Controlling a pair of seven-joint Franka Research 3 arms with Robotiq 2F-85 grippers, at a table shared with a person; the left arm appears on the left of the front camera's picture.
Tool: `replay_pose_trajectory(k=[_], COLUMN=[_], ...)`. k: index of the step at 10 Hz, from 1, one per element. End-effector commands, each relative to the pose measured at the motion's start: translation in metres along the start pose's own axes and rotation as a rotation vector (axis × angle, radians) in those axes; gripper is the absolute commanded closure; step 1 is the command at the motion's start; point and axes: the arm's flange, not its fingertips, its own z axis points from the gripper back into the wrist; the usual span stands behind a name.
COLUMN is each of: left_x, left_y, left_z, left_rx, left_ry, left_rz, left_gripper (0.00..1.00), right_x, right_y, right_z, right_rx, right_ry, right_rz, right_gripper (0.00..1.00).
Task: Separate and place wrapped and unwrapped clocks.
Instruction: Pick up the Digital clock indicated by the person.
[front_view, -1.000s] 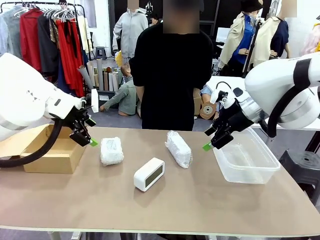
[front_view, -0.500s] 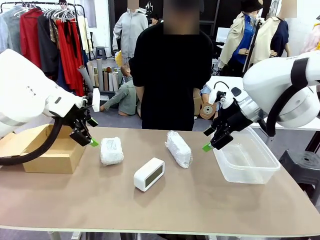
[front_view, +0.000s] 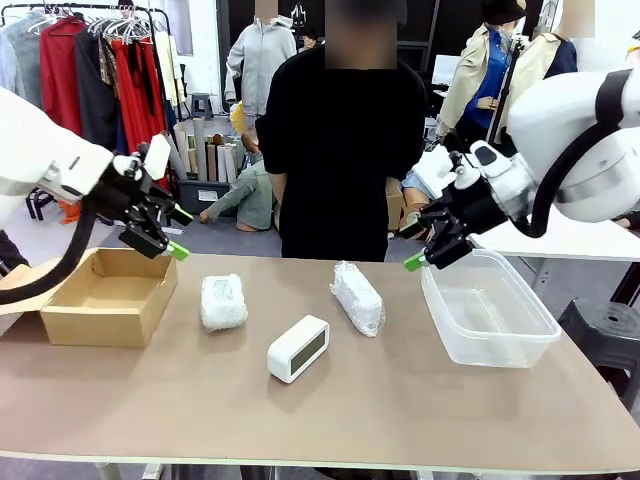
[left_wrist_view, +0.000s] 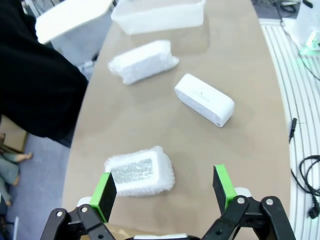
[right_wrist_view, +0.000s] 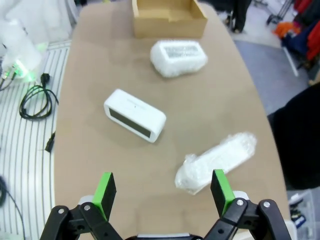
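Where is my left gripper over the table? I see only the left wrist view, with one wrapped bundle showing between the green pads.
Observer: In the front view the left gripper hangs open in the air above the far right corner of an open cardboard box, to the left of that wrapped bundle.
Operator: Is something in the box?
Observer: What shows of its inside is bare cardboard.
Operator: And the right gripper?
Observer: The right gripper is open too, in the air by the far left corner of the clear plastic bin.
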Motion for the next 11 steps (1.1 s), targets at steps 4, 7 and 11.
replay_pose_trajectory(k=[4,7,11], left_x=[-0.012,-0.015,-0.018], left_y=[0.026,0.033,0.048], left_z=[0.032,0.055,0.058], left_rx=[0.041,0.010,-0.024], left_ry=[-0.124,-0.164,-0.154], left_rz=[-0.116,0.018,0.149], left_gripper=[0.00,0.00,0.00], right_x=[0.000,-0.002,-0.004], right_y=[-0.029,-0.036,-0.037], right_z=[0.041,0.062,0.067], right_rx=[0.037,0.058,0.061], right_ry=[-0.183,-0.240,-0.202], right_rz=[0.000,-0.007,-0.001], right_gripper=[0.00,0.00,0.00])
